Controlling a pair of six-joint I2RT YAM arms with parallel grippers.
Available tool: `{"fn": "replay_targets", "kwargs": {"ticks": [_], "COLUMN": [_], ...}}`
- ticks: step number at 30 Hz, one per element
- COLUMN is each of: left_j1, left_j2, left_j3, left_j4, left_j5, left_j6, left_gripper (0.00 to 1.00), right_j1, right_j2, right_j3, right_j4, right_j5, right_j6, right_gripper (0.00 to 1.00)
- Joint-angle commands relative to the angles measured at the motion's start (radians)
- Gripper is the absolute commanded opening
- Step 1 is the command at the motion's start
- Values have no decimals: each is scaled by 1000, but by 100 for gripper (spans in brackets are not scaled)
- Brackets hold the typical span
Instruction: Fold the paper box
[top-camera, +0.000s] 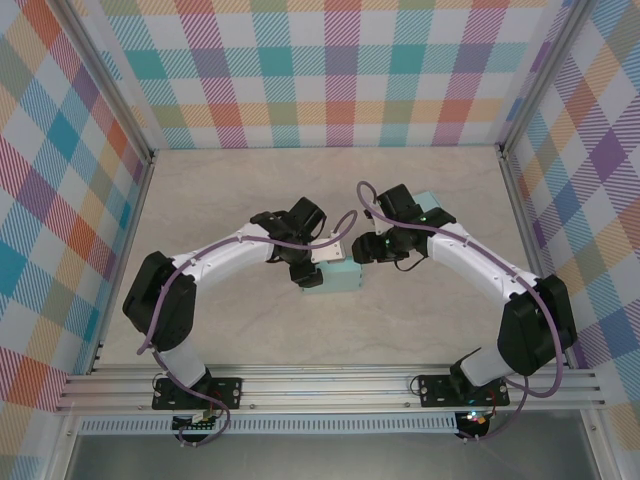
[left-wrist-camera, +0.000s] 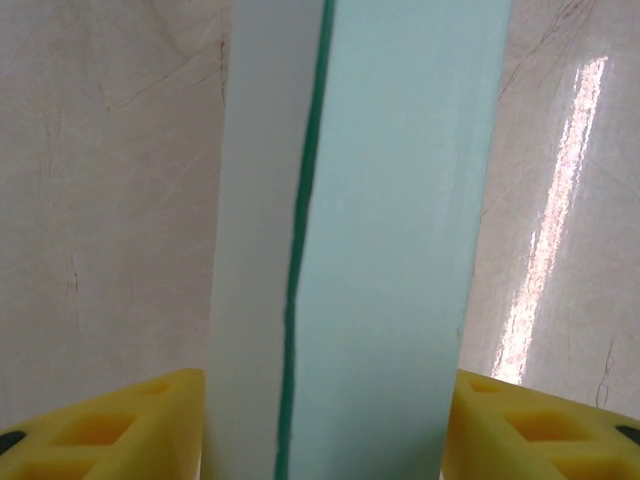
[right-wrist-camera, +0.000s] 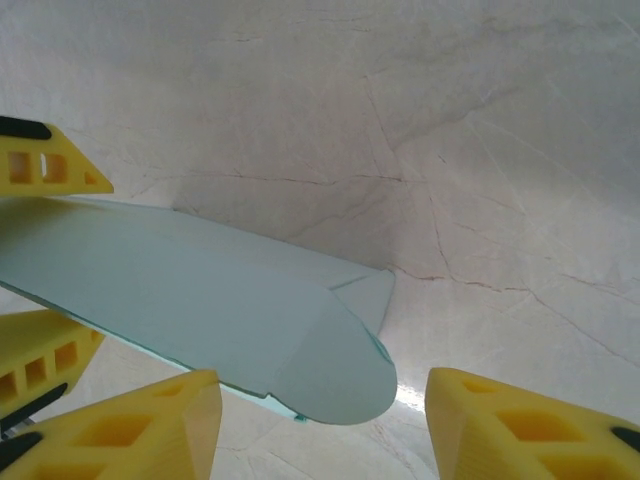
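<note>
Yellow fingers (left-wrist-camera: 110, 425) of the left gripper (left-wrist-camera: 325, 420) are seen pressed against both sides of the pale teal paper box (left-wrist-camera: 390, 250), which is clamped between them. A dark green seam (left-wrist-camera: 300, 250) is shown running down its face. At the right gripper (right-wrist-camera: 322, 385) the jaws are set apart, and a rounded flap (right-wrist-camera: 340, 365) of the box is found between them, clear of one finger. What the box contains cannot be told. From above, it is seen over the middle of the marbled table (top-camera: 250, 180), between the two arms.
</note>
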Motion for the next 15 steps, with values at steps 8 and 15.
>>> {"fn": "replay_targets", "kwargs": {"ticks": [8, 15], "left_j1": [-4, -6], "left_j2": [-43, -43], "left_j3": [-31, -30], "left_j4": [23, 23], "left_j5": [-20, -30], "left_j6": [10, 10], "left_gripper": [58, 58], "right_j1": [6, 6], "right_j2": [-153, -113], "right_j3": [-30, -78], "right_j4": [-16, 24], "right_j5": [8, -12], "right_j6": [-126, -145], "right_gripper": [66, 66]}}
